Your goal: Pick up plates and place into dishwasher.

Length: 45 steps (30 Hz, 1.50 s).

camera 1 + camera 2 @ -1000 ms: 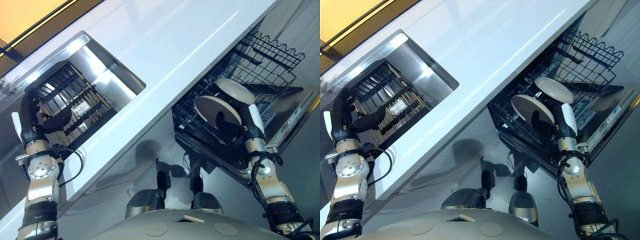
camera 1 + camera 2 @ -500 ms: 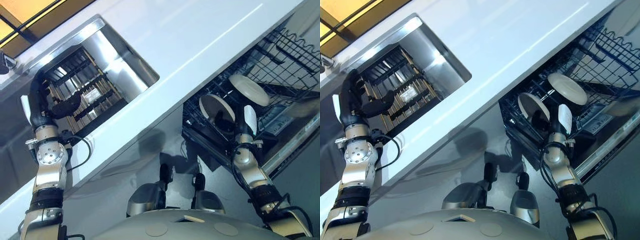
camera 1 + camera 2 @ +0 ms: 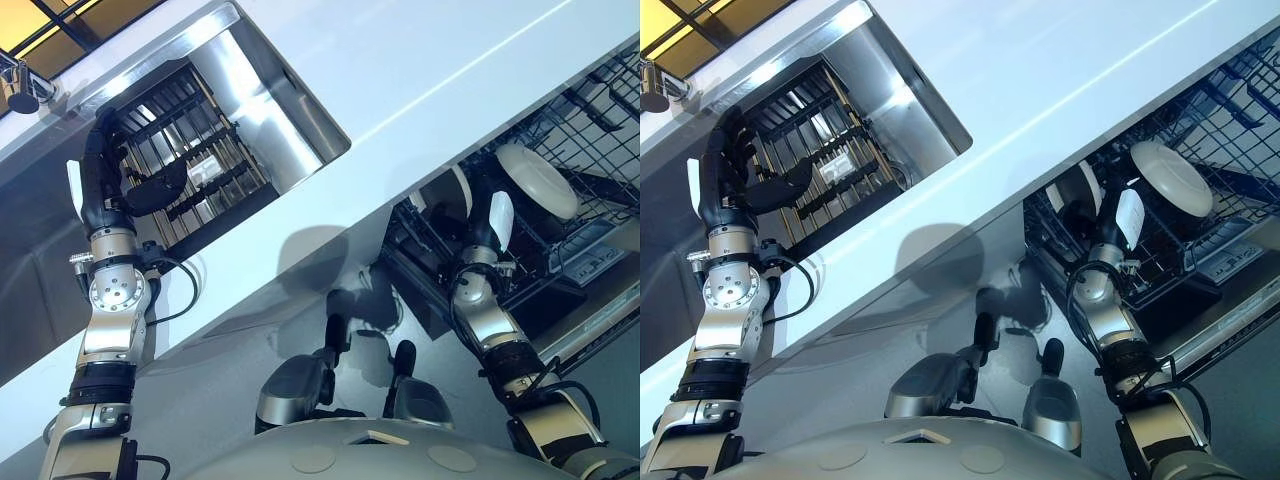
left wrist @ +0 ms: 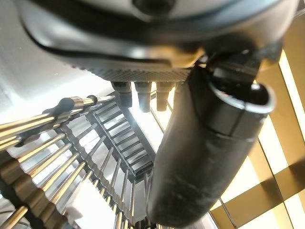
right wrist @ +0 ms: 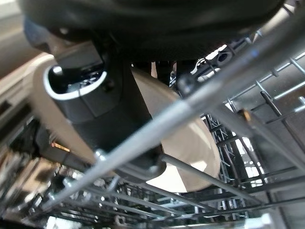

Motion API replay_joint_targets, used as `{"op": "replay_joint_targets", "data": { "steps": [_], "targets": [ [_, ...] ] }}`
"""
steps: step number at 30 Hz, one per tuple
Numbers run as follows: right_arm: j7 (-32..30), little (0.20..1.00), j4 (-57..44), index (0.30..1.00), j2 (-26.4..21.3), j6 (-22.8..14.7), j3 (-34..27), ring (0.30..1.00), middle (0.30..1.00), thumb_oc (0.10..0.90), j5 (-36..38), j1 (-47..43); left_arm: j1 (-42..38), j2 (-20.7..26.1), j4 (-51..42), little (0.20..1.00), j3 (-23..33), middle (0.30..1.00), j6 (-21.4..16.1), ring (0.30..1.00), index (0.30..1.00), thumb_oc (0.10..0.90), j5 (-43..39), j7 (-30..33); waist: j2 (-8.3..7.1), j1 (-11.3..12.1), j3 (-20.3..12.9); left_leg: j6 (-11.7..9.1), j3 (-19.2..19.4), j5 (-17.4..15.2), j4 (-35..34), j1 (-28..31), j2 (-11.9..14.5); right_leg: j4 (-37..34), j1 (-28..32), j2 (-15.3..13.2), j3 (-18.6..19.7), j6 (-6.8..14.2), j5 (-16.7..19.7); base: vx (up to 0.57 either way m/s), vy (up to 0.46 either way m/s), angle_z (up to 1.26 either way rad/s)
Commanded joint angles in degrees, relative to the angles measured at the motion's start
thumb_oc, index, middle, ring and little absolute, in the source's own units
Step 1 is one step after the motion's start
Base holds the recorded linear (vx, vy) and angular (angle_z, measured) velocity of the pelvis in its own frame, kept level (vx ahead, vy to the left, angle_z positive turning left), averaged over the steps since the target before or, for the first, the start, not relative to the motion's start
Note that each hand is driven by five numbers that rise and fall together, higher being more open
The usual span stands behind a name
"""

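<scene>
A cream plate point(image 3: 1085, 188) stands nearly on edge in the dark wire dishwasher rack point(image 3: 600, 120), partly tucked under the counter's edge. My right hand point(image 3: 482, 228) is opening to let go of it. In the right wrist view the thumb point(image 5: 95, 109) lies across the plate's point(image 5: 190, 148) face among the rack wires. A second cream plate point(image 3: 1170, 178) leans in the rack just beside it. My left hand point(image 3: 105, 180) hangs open over the metal drying rack point(image 3: 200, 150) in the sink, its thumb point(image 4: 200, 157) stretched out, holding nothing.
A white counter point(image 3: 420, 60) runs between the steel sink point(image 3: 290, 120) and the dishwasher. The dishwasher's lowered door point(image 3: 600, 330) lies below the rack at the right. A tap fitting point(image 3: 20, 95) stands at the sink's far corner.
The camera has shifted, sliding the whole scene. My right hand has carried its plate away from the second plate, toward the counter edge, and turned it more edge-on. The left hand keeps its pose.
</scene>
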Motion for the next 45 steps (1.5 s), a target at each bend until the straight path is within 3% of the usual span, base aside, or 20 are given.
{"op": "replay_joint_targets", "data": {
  "steps": [1,11,18,30,35,39,42,45],
  "targets": [
    [-1.72,0.9,-9.08,0.9,1.48,-8.26,-1.34,0.9,0.9,0.8,1.26,0.09,2.63,-0.18,0.08,0.9,-0.53,0.9,-4.6,0.9,0.9,0.8,0.1,0.45,-1.78,-0.34,-2.9,1.98,1.25,-8.49,5.12,0.53,-2.25,14.14,-9.77,-0.46,2.2,0.45,-5.13,0.01,-0.047,-0.03],
    [3.01,0.9,-16.88,0.9,1.45,-12.84,-6.74,0.9,0.9,0.8,4.16,5.33,3.48,-1.26,0.6,0.9,0.42,0.9,-5.35,0.9,0.9,0.8,1.51,-0.03,-2.52,-2.98,-4.61,1.73,2.69,-9.03,4.03,2.37,-1.55,11.95,-7.79,0.77,3.21,0.29,-5.19,0.01,-0.066,-0.06],
    [6.9,0.9,-20.74,0.9,1.77,-14.49,-10.05,0.9,0.9,0.8,6.08,9.29,4.16,-2.28,0.73,0.9,1.71,0.9,-5.18,0.9,0.9,0.8,2.47,-0.49,-2.98,-5.12,-6.21,1.19,3.49,-9.07,2.75,3.88,-0.92,10.45,-6.19,1.86,3.85,-0.01,-5.58,0.02,-0.084,-0.07],
    [8.14,0.9,-22.39,0.9,1.81,-16.49,-14.53,0.9,0.9,0.8,8.9,13.38,4.87,-2.67,1.92,0.9,2.89,0.9,-5.62,0.9,0.9,0.8,3.09,-1.16,-2.89,-7.73,-7.52,0.36,4.83,-9.19,1.96,5.48,0.21,10.11,-4.89,3.07,4.41,-0.5,-6.57,0.02,-0.061,-0.07],
    [11.6,0.9,-19.54,0.9,2.72,-17.79,-16.59,0.9,0.9,0.8,17.25,15.22,5.44,-2.99,2.37,0.9,3.94,0.9,-6.01,0.9,0.9,0.8,2.66,-1.62,-2.64,-8.66,-7.57,-0.08,5.36,-9.32,2.28,5.73,0.73,11.02,-4.84,3.28,4.29,-0.83,-7.39,0.02,-0.044,-0.07],
    [18.47,0.9,-18.13,0.9,3.42,-17.99,-17.33,0.9,0.9,0.8,24.33,17.19,6.17,-3.14,1.97,0.9,4.33,0.9,-5.77,0.9,0.9,0.8,2.3,-2.24,-2.1,-9.42,-7.19,-0.32,5.51,-9.47,3.0,5.87,1.03,12.43,-5.08,3.2,4.1,-1.28,-8.27,0.02,-0.029,-0.13],
    [18.42,0.9,-16.64,0.9,3.85,-18.99,-17.45,0.9,0.9,0.8,25.47,18.23,6.35,-2.81,2.35,0.9,4.51,0.9,-5.88,0.9,0.9,0.8,1.67,-2.59,-1.79,-9.74,-7.25,-0.5,5.56,-9.56,3.16,5.96,1.03,12.77,-5.04,3.18,4.06,-1.41,-8.66,0.03,-0.012,-0.04],
    [19.14,0.9,-15.06,0.9,4.4,-18.47,-18.21,0.9,0.9,0.8,31.49,19.17,6.4,-2.56,2.95,0.9,4.46,0.9,-5.87,0.9,0.9,0.8,1.13,-2.46,-1.4,-10.14,-7.41,-0.72,5.78,-9.52,2.94,6.11,0.97,12.84,-4.95,3.09,3.94,-1.44,-9.01,0.04,0.011,-0.02]
  ]
}}
